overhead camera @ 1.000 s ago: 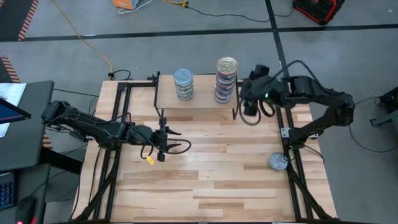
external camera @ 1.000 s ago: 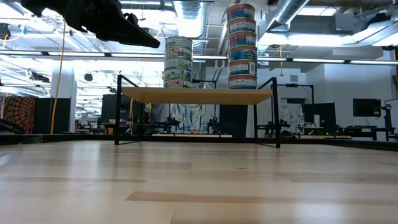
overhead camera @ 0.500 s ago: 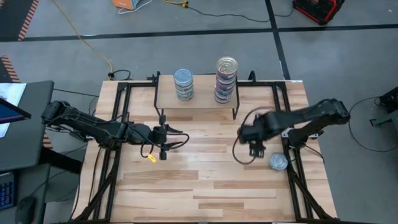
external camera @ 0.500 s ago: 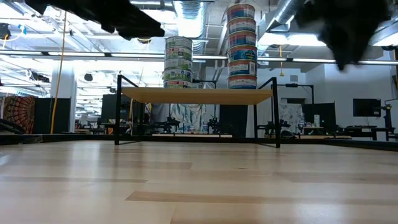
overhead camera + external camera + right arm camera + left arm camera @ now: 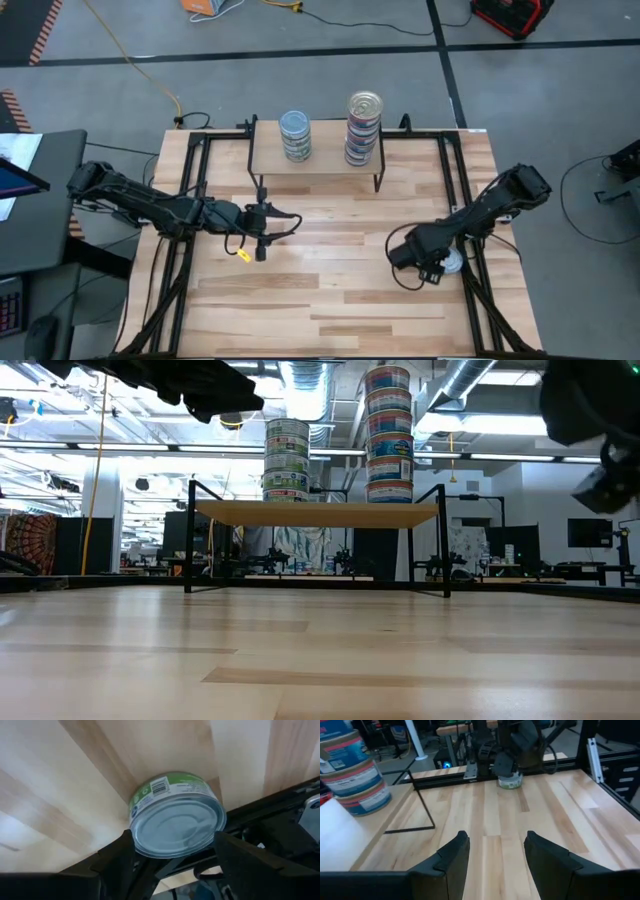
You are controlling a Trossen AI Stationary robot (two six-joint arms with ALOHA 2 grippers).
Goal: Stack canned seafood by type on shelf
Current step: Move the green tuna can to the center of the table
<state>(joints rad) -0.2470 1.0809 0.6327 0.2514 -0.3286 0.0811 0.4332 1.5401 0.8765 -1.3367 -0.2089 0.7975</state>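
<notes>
Right wrist view: right gripper (image 5: 172,852) straddles the last loose tin (image 5: 176,820), fingers spread, not yet clenched, lower right of the tabletop (image 5: 330,290). Left gripper (image 5: 262,222) waits released, mid-left. Farther off, shelf (image 5: 320,165) carries two stacks, the green-label one still a tin short.

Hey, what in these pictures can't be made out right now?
- Loose can, high view: partly hidden under the right gripper.
- Same can, low view: out of sight.
- Label text on the shelf stacks: too small.
- Contact between right gripper and can, right wrist view: unclear.
</notes>
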